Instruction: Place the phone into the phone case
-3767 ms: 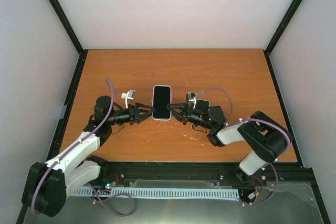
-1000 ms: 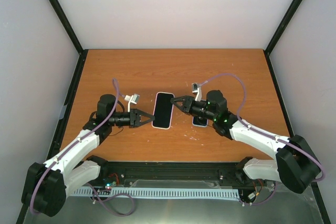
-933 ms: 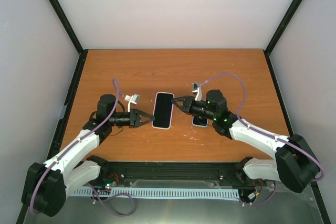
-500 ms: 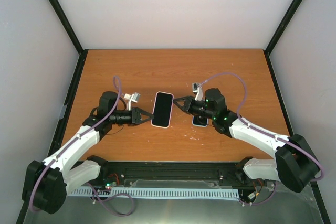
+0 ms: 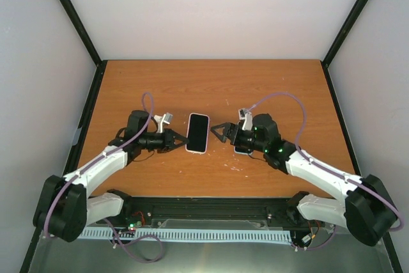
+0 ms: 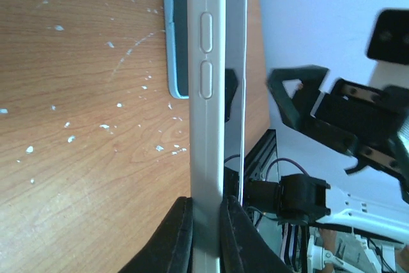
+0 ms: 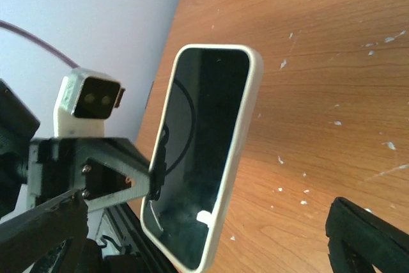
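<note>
Pale, soft plastic: the phone case (image 6: 208, 94) is clamped by its long edge between the closed fingers of the left gripper (image 6: 206, 208). It is raised off the table (image 5: 287, 94) so its face is offered to the right gripper (image 5: 217, 133), spread wide and empty just beyond. The phone (image 7: 198, 151) appears already seated inside.

— The arms?
— White shells on left arm (image 5: 96, 169) and right arm (image 5: 319, 174), black joints, a purple cable (image 5: 284, 93) along each.
— The left pincer (image 5: 183, 138), right pincer (image 5: 215, 134)?
— Black, angular; a white camera box (image 7: 88, 101) behind.
</note>
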Controlling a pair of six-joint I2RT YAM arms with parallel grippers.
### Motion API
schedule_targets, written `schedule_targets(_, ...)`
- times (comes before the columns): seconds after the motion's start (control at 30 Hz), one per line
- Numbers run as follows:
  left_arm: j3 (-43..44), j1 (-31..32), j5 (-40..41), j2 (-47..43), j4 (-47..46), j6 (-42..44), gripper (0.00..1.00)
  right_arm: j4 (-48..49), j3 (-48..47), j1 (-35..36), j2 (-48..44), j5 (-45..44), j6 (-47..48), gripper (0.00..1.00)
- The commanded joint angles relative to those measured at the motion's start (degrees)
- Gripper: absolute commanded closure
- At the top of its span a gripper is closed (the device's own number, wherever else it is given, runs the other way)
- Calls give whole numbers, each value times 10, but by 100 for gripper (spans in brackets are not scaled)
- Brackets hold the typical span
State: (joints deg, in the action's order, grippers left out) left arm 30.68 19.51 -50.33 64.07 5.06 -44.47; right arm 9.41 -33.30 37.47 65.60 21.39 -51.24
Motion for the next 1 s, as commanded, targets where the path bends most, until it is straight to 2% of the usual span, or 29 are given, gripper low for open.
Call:
schedule_targets(0.0,14,-1,6,40,-88,-16,100,-85,2,-4,-54,-41,51,0)
schedule_targets(0.2,36,17,24,135,-141,-39,100,-190,-16,-4,-131,-109,95,0)
schedule_targets(0.43,85,54,38,244,-187,-51,100,-251,-14,-4,-189,-180,116,0)
schedule_targets(0.77,106,55,60,322,-217,-41,99,-259,-11,-4,-193,-182,107,0)
schedule_targets(0.97,96,55,52,354,-225,-44,92,-262,-16,-4,-188,-181,104,0)
